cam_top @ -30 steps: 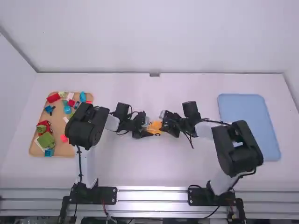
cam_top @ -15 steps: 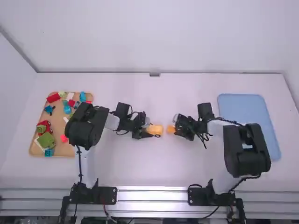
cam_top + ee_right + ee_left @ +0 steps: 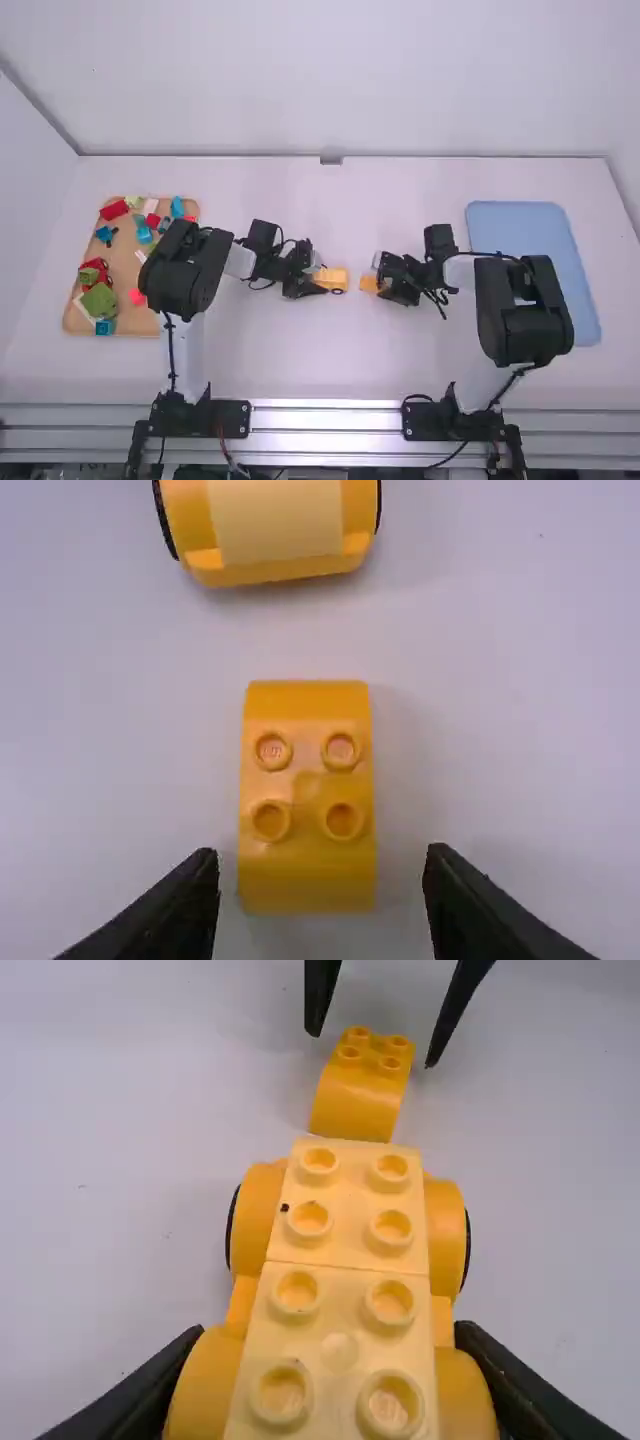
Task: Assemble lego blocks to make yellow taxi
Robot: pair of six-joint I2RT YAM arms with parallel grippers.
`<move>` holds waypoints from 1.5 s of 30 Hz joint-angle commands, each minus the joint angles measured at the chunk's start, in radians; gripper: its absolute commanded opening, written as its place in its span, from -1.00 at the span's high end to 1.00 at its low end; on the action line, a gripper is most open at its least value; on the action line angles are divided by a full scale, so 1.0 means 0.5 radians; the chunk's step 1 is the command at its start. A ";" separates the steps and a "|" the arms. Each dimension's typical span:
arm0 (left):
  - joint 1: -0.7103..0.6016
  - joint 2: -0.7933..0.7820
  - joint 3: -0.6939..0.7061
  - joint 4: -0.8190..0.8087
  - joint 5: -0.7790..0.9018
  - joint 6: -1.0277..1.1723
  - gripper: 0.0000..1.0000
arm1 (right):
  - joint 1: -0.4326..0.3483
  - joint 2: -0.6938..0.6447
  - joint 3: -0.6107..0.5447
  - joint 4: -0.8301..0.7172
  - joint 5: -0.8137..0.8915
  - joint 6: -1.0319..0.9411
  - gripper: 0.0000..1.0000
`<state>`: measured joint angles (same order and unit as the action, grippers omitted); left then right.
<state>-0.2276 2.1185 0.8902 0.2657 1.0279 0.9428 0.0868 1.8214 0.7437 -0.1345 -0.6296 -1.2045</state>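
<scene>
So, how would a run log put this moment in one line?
left gripper: holding yellow wheeled base | right gripper: open, astride curved yellow block

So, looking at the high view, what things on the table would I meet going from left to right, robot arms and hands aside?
Wooden tray → yellow car → yellow block → blue tray.
</scene>
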 commanded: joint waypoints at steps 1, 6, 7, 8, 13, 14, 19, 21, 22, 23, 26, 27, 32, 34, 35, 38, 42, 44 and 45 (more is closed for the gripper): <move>-0.008 0.038 -0.028 -0.045 -0.099 -0.022 0.83 | -0.009 0.028 0.034 -0.007 -0.095 -0.018 -0.08; -0.009 0.038 -0.028 -0.045 -0.100 -0.022 0.82 | -0.092 0.037 0.014 0.005 -0.489 -0.201 -0.08; -0.008 0.038 -0.028 -0.044 -0.098 -0.023 0.82 | -0.120 0.058 -0.014 0.054 -0.577 -0.237 -0.09; -0.004 0.037 -0.028 -0.042 -0.099 -0.022 0.82 | -0.137 0.083 -0.034 0.110 -0.611 -0.232 -0.10; 0.001 0.038 -0.028 0.002 -0.099 -0.024 0.80 | -0.156 0.318 -0.101 0.575 -0.720 0.036 -0.15; 0.000 0.038 -0.028 0.005 -0.098 -0.023 0.80 | -0.155 0.339 -0.104 0.603 -0.732 0.051 -0.15; -0.009 0.037 -0.027 0.003 -0.082 -0.024 0.80 | -0.165 0.433 -0.085 0.603 -0.900 -0.009 -0.15; -0.001 0.037 -0.027 0.001 -0.084 -0.024 0.78 | -0.165 0.425 -0.090 0.614 -0.935 -0.007 -0.17; 0.001 0.038 -0.027 0.002 -0.082 -0.024 0.78 | -0.171 0.420 -0.089 0.616 -0.950 -0.008 -0.17; -0.008 0.038 -0.027 0.003 -0.084 -0.024 0.78 | -0.191 0.404 -0.085 0.613 -0.982 -0.008 -0.23; -0.009 0.037 -0.027 0.008 -0.085 -0.024 0.78 | -0.225 0.346 -0.089 0.601 -1.065 -0.006 -0.30; -0.009 0.038 -0.027 0.007 -0.085 -0.023 0.78 | -0.241 0.311 -0.088 0.575 -1.109 -0.008 -0.34; -0.001 0.037 -0.027 0.008 -0.085 -0.023 0.79 | -0.242 0.178 -0.120 0.425 -1.099 -0.009 -0.78; -0.005 0.038 -0.027 0.008 -0.085 -0.023 0.78 | -0.204 0.160 -0.160 0.446 -1.067 -0.008 -0.97; -0.009 0.038 -0.026 0.009 -0.088 -0.023 0.78 | -0.169 0.160 -0.192 0.488 -1.049 0.009 -0.97; -0.009 0.037 -0.027 0.008 -0.091 -0.023 0.78 | -0.115 0.163 -0.259 0.632 -1.012 0.139 -0.97; 0.001 0.038 -0.027 0.008 -0.087 -0.024 0.78 | -0.055 0.163 -0.402 1.051 -0.857 0.513 -0.97; -0.009 0.037 -0.027 0.009 -0.085 -0.023 0.78 | -0.017 0.163 -0.483 1.283 -0.755 0.697 -0.97; -0.008 0.037 -0.026 0.010 -0.085 -0.023 0.78 | 0.011 0.163 -0.535 1.433 -0.660 0.803 -0.97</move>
<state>-0.2276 2.1185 0.8898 0.2817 1.0203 0.9421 0.0738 1.9125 0.5106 0.5533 -1.0401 -0.9607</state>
